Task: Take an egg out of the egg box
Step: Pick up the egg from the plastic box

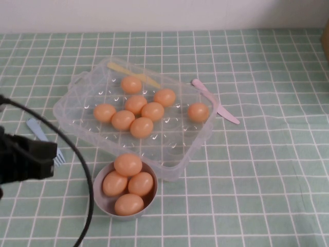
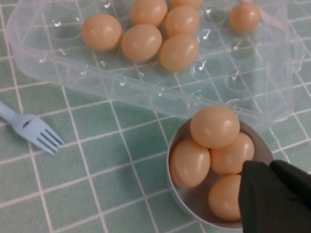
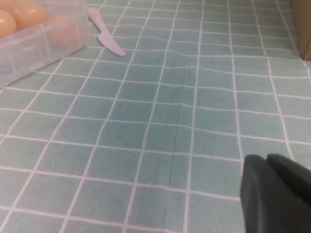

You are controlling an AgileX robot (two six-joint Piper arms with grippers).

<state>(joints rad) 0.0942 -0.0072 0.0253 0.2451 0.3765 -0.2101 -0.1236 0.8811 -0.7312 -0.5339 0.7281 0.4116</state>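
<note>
The clear plastic egg box (image 1: 175, 149) lies at the table's middle with several orange-tan eggs in it, such as one egg (image 1: 141, 127) near its front and one apart at the right (image 1: 198, 111). The box also shows in the left wrist view (image 2: 146, 87) and the right wrist view (image 3: 34, 46). My left arm (image 1: 25, 159) is at the left edge. My left gripper (image 2: 268, 167) is shut and empty, high above the blue fork, left of the grey bowl (image 2: 171, 160). My right gripper (image 3: 267, 160) is shut and empty over bare tablecloth, right of the box.
The small grey bowl (image 1: 100, 198) in front of the box holds several eggs. A blue fork (image 1: 43, 136) lies left of the box, a pink knife (image 1: 216, 103) at its right, a yellow utensil (image 1: 133, 74) at its far edge. A brown object (image 1: 325, 43) stands far right.
</note>
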